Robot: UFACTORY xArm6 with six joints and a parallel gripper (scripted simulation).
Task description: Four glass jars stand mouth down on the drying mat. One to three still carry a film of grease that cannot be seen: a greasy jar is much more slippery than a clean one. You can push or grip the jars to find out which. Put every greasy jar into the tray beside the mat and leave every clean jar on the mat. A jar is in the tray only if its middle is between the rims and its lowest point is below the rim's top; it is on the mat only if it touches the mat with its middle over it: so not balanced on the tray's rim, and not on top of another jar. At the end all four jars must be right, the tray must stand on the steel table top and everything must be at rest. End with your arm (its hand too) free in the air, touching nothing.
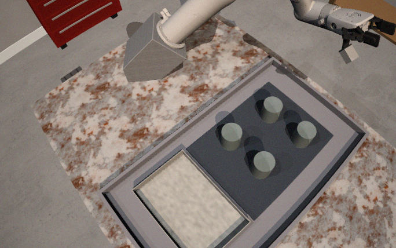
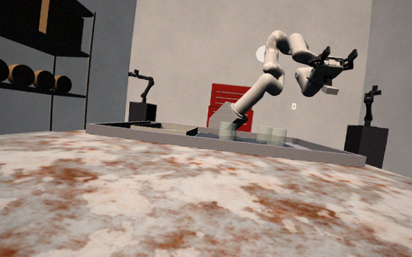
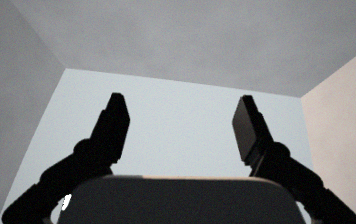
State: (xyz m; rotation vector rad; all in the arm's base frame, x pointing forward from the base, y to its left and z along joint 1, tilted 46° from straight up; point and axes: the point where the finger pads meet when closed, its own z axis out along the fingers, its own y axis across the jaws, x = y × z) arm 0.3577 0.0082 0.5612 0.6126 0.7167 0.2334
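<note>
Four greenish, translucent glass jars stand apart, mouth down, on the dark mat (image 1: 239, 187) (image 2: 206, 135): a left jar (image 1: 231, 135), a near jar (image 1: 264, 163), a far jar (image 1: 272, 106) and a right jar (image 1: 306, 132). In the exterior view they overlap and only three outlines show. No grease can be seen. The tray (image 1: 189, 193) (image 2: 161, 129), pale and empty, lies flat beside the mat. My gripper (image 1: 382, 33) (image 2: 341, 51) (image 3: 181, 107) is open and empty, high above the table and away from the jars, fingers pointing upward.
The steel table top (image 1: 344, 134) has a raised rim around mat and tray. The arm's slanted base block (image 1: 153, 55) (image 2: 225, 116) stands on the marbled surface (image 1: 116, 116) (image 2: 173, 193) behind it. A red cabinet (image 1: 79, 17) (image 2: 231, 97) stands farther back. The wrist view shows only walls and ceiling.
</note>
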